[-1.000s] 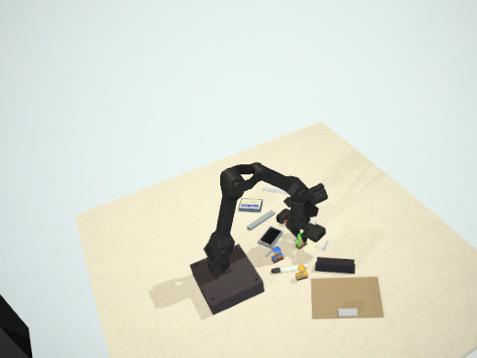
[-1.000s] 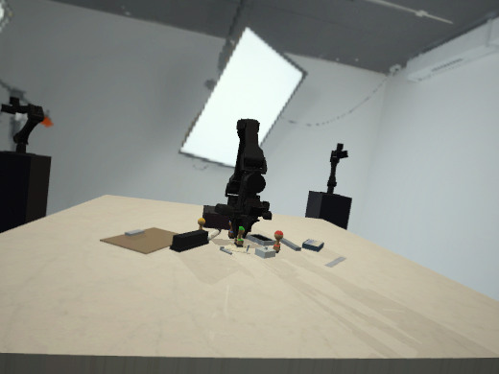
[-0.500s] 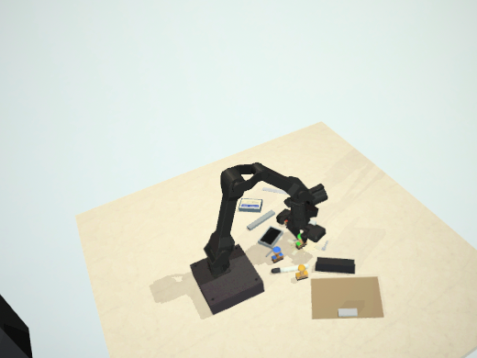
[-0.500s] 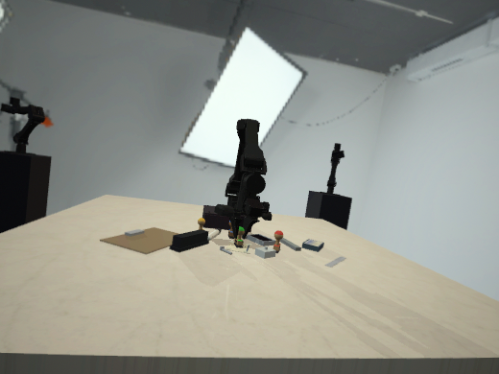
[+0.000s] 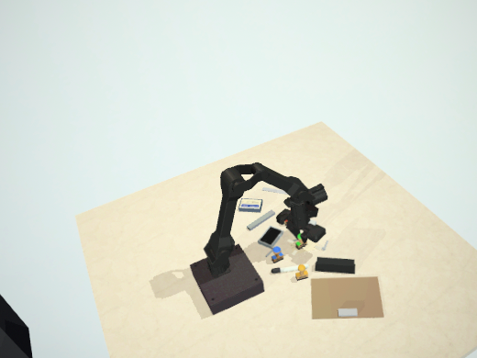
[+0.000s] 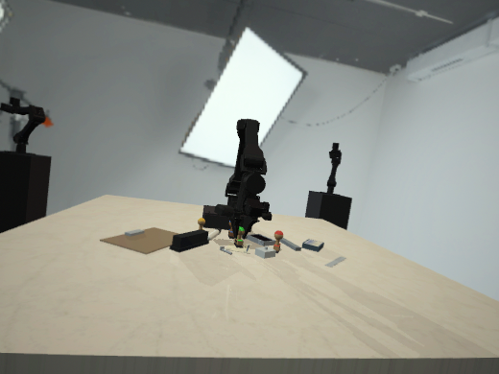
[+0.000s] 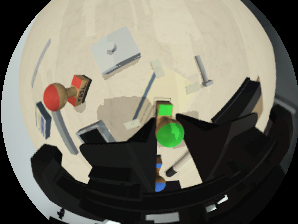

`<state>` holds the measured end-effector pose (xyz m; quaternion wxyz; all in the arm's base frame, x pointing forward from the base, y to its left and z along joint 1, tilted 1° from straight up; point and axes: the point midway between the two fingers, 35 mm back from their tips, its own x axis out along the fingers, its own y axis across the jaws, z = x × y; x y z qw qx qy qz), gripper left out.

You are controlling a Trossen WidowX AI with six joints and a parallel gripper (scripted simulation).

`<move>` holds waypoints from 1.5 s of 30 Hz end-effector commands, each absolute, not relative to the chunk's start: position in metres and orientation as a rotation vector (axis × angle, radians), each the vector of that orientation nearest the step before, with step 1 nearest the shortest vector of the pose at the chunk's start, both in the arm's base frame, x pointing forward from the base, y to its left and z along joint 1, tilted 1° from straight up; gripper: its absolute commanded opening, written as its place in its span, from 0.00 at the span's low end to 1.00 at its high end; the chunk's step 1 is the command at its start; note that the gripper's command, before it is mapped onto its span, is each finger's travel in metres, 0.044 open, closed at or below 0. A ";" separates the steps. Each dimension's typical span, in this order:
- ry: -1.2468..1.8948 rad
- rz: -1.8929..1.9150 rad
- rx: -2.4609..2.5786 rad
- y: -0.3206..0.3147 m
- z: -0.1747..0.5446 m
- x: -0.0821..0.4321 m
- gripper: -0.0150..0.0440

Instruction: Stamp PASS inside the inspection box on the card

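Note:
My gripper [image 5: 300,236] [image 6: 241,232] [image 7: 165,119] is shut on the green stamp [image 5: 300,243] [image 6: 240,238] [image 7: 170,134], which has a green knob and a wooden body. It holds the stamp low over the pale yellow card [image 5: 311,248] [image 7: 176,82], and part of a thin box outline shows at the stamp's far edge in the wrist view. Whether the stamp touches the card cannot be told; its underside is hidden. The dark ink pad [image 5: 271,236] [image 6: 260,238] lies open in its grey case beside the card, toward the arm's base.
A blue stamp [image 5: 277,255] [image 7: 159,185], an orange stamp [image 5: 301,272] [image 6: 201,223] and a red stamp [image 6: 278,240] [image 7: 54,97] stand around. A black block [image 5: 335,265], a marker [image 5: 286,269], a grey lidded block [image 6: 265,253] [image 7: 117,55] and a brown mat [image 5: 346,294] lie nearby.

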<state>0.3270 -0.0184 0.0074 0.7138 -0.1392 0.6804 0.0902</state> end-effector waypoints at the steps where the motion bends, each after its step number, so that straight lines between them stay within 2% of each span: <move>1: 1.504 0.204 -0.311 -0.018 0.007 0.328 0.25; 45: 1.504 0.204 -0.311 -0.018 0.013 0.328 0.25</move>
